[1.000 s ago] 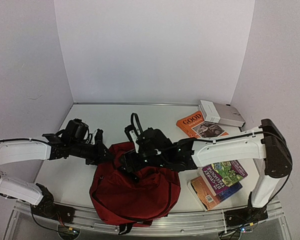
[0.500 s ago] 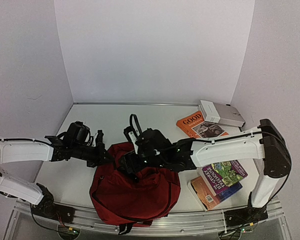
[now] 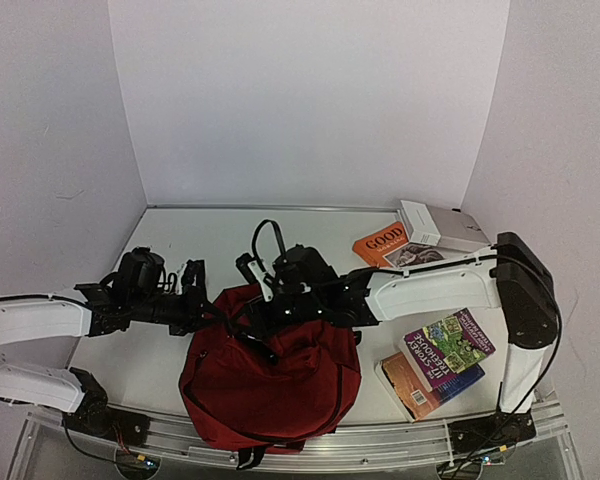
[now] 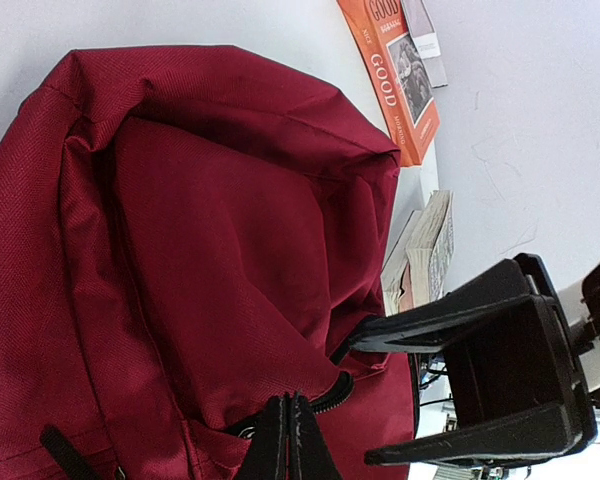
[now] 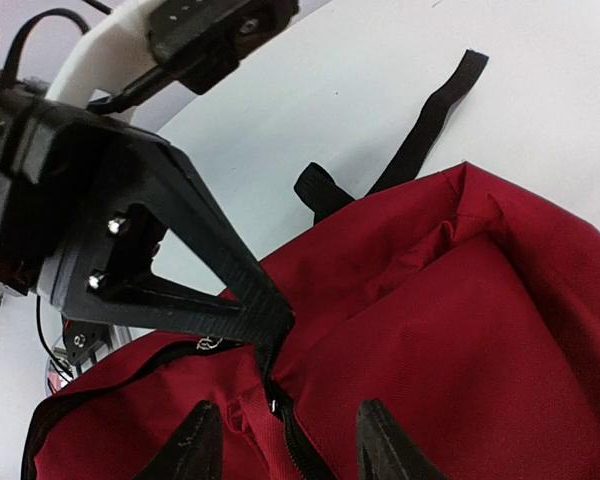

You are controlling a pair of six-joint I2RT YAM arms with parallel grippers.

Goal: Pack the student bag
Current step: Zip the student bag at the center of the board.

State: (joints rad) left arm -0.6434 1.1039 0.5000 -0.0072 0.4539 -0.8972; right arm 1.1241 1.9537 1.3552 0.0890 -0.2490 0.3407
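Bag position: the bag [image 3: 270, 375] lies flat on the tabletop [image 3: 230, 235] at 6 o'clock, near the arm bases, with its zip end toward 12 o'clock.
Bag condition: the zip looks partly undone near the pincers. No contents are visible, so packing is judged not yet begun.
Left pincer: the left pincer [image 4: 290, 410] has its fingers pressed together on the zip edge at the bag's 11 o'clock corner.
Reason for left hold: probably to anchor and lift the edge, keeping the fabric taut while the other arm works the zip.
Right pincer: the right pincer [image 5: 285, 430] has its fingers apart, one on each side of the zip line, and clamps nothing. It sits just beside the left fingertips.
Reason for right placement: it is lined up over the zip, presumably to take the slider or spread the opening.
Strap: one black strap [image 5: 430, 110] trails loose on the tabletop beyond the bag's top edge.
Books, placement: all lie at the bag's 1 to 4 o'clock, within the right arm's reach, probably staged for loading.
Count, bags: one.
Count, books: three. These are an orange book [image 3: 380, 243] at 1 o'clock and a purple book [image 3: 448, 345] at 3 o'clock resting on a second orange book [image 3: 420, 388].
Count, boxes: one white box [image 3: 440, 225] at the far right, touching the first orange book. It may itself be a book, but this cannot be confirmed.
Count, pincers: two.
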